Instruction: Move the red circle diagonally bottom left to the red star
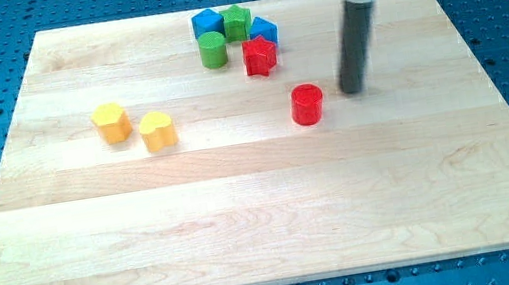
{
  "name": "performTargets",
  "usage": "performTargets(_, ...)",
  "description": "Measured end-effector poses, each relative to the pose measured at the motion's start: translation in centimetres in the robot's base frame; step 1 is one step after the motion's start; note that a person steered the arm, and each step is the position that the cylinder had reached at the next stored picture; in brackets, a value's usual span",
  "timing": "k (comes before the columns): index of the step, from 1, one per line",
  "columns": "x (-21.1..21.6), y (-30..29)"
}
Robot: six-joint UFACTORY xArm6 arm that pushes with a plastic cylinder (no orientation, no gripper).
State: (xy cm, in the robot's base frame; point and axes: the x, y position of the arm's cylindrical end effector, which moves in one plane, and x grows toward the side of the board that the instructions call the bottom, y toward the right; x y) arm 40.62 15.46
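Red circle (307, 104) sits right of frame centre, my tip (354, 90) just to its right, not touching.

Red star (260, 56) lies above and slightly left of the circle, near the top-centre cluster: green cylinder (212, 50), green block (237, 22), two blue blocks (206, 22) (264, 30), star touching the right blue one. Two yellow blocks, (111, 122) one a heart (158, 132), at centre-left of the wooden board (247, 224). No pincer on this arm, just the dark rod, holding nothing.
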Motion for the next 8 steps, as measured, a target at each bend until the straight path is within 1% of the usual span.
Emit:
performTargets(1, 4.4, -7.5)
performTargets(2, -0.6, -15.7)
performTargets(3, -3.8, -18.0)
performTargets(4, 0.7, -20.4)
performTargets(5, -0.6, -30.6)
performTargets(6, -4.9, -29.5)
performTargets(7, -6.5, -19.7)
performTargets(8, -4.4, -27.0)
